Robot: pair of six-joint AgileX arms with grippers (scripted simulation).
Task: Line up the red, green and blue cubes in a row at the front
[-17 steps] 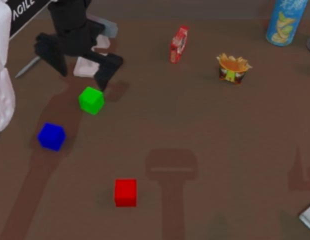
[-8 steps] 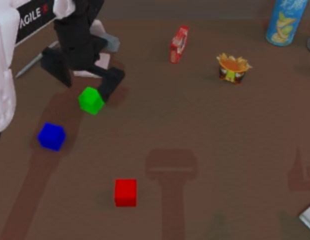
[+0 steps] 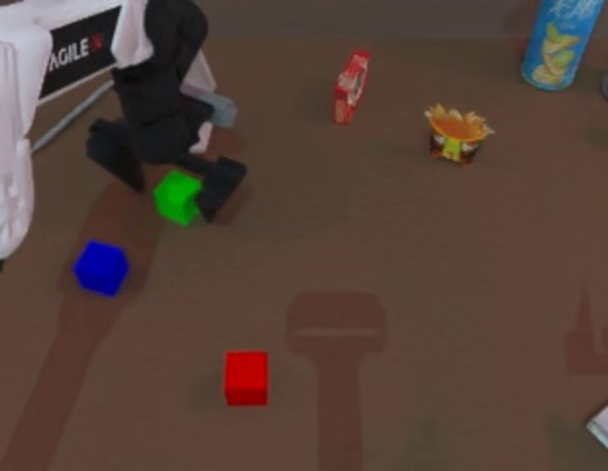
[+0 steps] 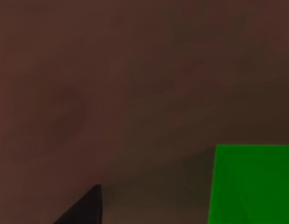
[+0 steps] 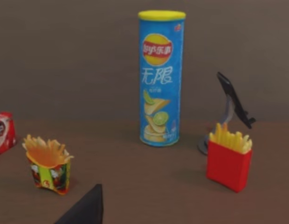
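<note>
1. Looking down from the top view, the left gripper (image 3: 167,182) is straddling the green cube (image 3: 177,196) at far left, fingers spread wide on either side, apparently lining up to grasp it for the row. One blue cube (image 3: 100,267) is sitting nearer, left; one red cube (image 3: 246,378) is lying nearest, centre-left.
2. Peering from the left wrist view, the green cube (image 4: 251,184) is filling one corner beside one dark fingertip (image 4: 84,207).
3. Showing one crisps can (image 5: 161,77) and two fries cartons, the right wrist view is leaving the parked right pincer's opening impossible to tell.
</note>
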